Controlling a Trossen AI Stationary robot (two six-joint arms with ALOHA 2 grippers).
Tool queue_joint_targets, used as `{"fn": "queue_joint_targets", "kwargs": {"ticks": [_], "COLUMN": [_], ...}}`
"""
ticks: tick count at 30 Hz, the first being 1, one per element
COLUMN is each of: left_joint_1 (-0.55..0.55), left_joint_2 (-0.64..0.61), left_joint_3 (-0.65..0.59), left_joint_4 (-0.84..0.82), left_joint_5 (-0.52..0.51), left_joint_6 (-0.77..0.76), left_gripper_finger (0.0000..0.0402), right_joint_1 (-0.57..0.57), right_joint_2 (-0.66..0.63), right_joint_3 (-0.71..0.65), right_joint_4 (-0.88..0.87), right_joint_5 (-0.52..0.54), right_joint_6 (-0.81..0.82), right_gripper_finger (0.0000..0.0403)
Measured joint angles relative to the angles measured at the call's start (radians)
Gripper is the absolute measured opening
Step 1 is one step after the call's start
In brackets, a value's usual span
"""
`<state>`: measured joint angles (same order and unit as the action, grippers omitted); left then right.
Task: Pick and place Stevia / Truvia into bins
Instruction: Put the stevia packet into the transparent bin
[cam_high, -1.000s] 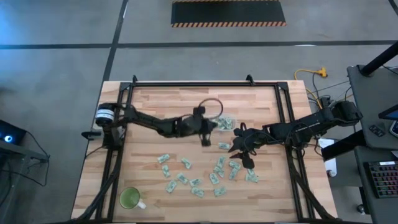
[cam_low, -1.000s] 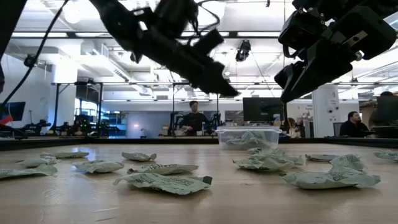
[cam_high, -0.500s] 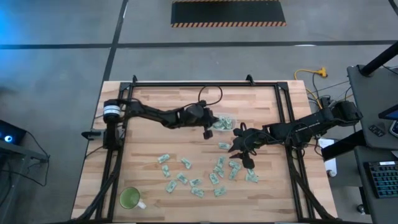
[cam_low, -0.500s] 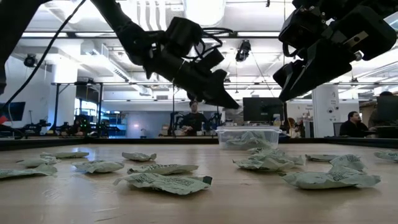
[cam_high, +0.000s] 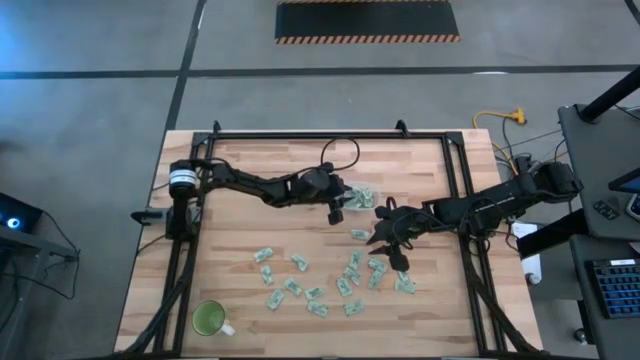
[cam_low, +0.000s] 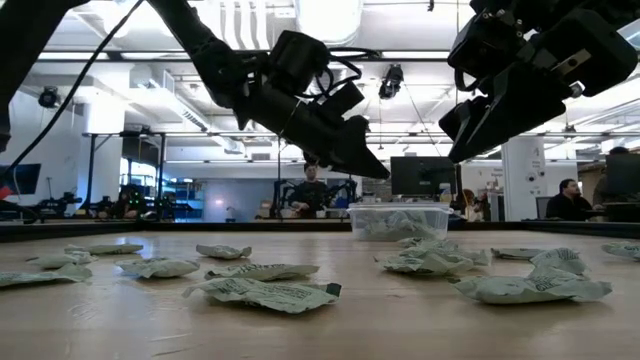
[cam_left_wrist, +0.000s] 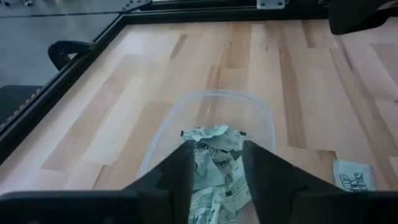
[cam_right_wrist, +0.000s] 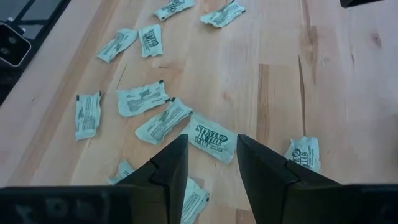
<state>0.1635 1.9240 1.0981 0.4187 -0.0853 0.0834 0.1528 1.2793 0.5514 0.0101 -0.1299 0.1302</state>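
Seen from above, the left hand (cam_high: 337, 208) hangs over the near-left rim of the clear bin (cam_high: 362, 197), which sits a little right of the frame's centre on the wooden desk (cam_high: 260, 160). Its wrist view shows the two fingers (cam_left_wrist: 180, 177) parted with nothing between them, pointing down into the bin (cam_left_wrist: 264, 118), where a heap of crumpled Stevia sachets (cam_left_wrist: 211, 149) lies against the nearer wall; the farther half of the bin is bare.

The right hand (cam_high: 385, 238) hovers just right of centre, below and to the right of the bin, above the desk. Its fingers (cam_right_wrist: 168, 165) stand apart and empty, with one sachet (cam_right_wrist: 210, 137) lying flat on the wood directly between them.

The loose sachets (cam_high: 310, 280) spread across the lower middle of the overhead frame, from about the centre-left to beneath the right hand, most lying apart from each other and a few touching. One more sachet (cam_high: 359, 235) lies alone just below the bin.

The upper left of the desk and its whole left side are open wood up to the black frame rail (cam_high: 195, 200) along the edge. A green cup (cam_high: 209, 319) stands at the lower left corner, well apart from the sachets.
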Motion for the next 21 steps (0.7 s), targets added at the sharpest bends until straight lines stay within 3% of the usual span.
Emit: {"fn": "queue_joint_targets", "kwargs": {"ticks": [4, 9, 13, 21], "left_joint_1": [-0.001, -0.028, -0.072, -0.188], "left_joint_2": [-0.003, -0.048, -0.103, -0.233], "left_joint_3": [0.000, -0.005, -0.007, -0.020], "left_joint_4": [-0.002, -0.044, -0.166, -0.437], "left_joint_5": [-0.001, 0.002, 0.003, 0.002], "left_joint_6": [0.000, -0.026, -0.027, -0.040], "left_gripper_finger": [0.0158, 0.0173, 0.0173, 0.0173], "right_joint_1": [0.000, 0.000, 0.000, 0.000], "right_joint_2": [0.001, 0.055, 0.135, 0.245], "right_joint_3": [-0.013, -0.034, -0.036, 0.017], "right_joint_4": [0.005, 0.025, 0.091, 0.118], "right_joint_5": [0.006, 0.081, 0.101, 0.259], "right_joint_6": [0.050, 0.065, 0.027, -0.057], "right_gripper_finger": [0.0127, 0.0128, 0.0125, 0.0123]}}
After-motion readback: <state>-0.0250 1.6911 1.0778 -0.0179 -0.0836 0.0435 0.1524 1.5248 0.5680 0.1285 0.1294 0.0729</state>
